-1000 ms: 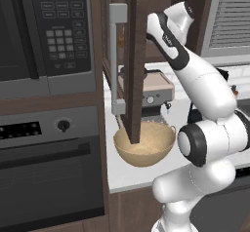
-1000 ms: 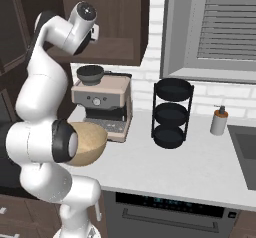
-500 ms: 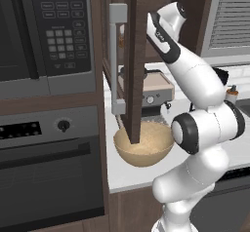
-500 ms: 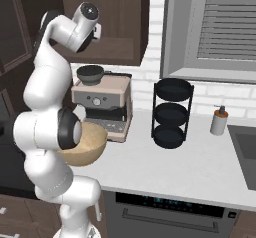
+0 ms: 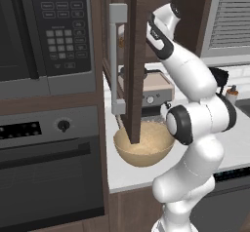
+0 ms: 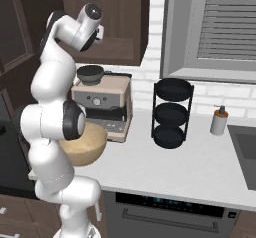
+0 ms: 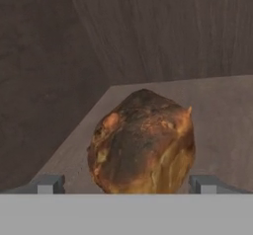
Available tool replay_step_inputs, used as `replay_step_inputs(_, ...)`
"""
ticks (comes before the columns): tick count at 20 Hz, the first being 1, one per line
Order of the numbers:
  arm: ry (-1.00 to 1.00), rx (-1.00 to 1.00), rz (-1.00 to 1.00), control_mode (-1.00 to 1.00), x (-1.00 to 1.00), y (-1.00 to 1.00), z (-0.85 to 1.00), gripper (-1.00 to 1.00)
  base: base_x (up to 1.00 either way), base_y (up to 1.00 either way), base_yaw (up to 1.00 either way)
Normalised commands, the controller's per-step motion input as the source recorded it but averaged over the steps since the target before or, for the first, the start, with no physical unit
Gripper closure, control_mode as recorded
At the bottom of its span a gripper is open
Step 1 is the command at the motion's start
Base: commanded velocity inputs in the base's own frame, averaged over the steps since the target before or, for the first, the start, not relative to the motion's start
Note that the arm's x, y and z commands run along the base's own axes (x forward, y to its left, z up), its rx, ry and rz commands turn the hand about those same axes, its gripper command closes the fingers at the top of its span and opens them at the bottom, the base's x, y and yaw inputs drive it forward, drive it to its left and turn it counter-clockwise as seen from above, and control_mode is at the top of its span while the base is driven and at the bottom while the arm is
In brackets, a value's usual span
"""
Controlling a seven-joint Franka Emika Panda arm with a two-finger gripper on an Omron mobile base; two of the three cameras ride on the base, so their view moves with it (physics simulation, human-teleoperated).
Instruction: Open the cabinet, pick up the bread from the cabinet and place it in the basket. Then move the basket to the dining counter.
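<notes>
Since the earlier pictures the arm has pushed deeper into the cabinet [image 5: 134, 55], whose door stands open, and the elbow has risen a little; the basket [image 5: 144, 148] and the rest have not moved. In the hand view the bread [image 7: 142, 141] sits on the cabinet shelf [image 7: 222, 115], just between the two fingertips [image 7: 48, 184] of the tool [image 7: 126, 185], which is fully released and grasps nothing yet.

What could go wrong: the bread is lumpy and rounded, so I judge it may roll or be pushed toward the far wall if one finger touches first. Closing too near its front edge could let it slip out. When pulling back, the forearm may hit the open door or its grey handle [image 5: 116, 60].

Writing: the microwave [image 5: 46, 36] shows a green clock display, but the digits are too blurred to read surely.
</notes>
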Motion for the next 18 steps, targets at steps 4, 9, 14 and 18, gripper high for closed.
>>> replay_step_inputs(4,0.01,-0.01,0.00,-1.00,0.27,0.11,-0.09,-1.00,0.00,0.00,0.00)
replay_step_inputs(9,0.00,-0.01,0.00,-1.00,0.24,0.11,-0.10,-1.00,0.00,0.00,0.00)
replay_step_inputs(14,-0.05,-0.04,0.01,-1.00,0.20,0.25,-0.19,1.00,0.00,0.00,0.00)
replay_step_inputs(18,-0.15,-0.03,0.05,-1.00,0.06,0.19,-0.18,1.00,0.00,0.00,0.00)
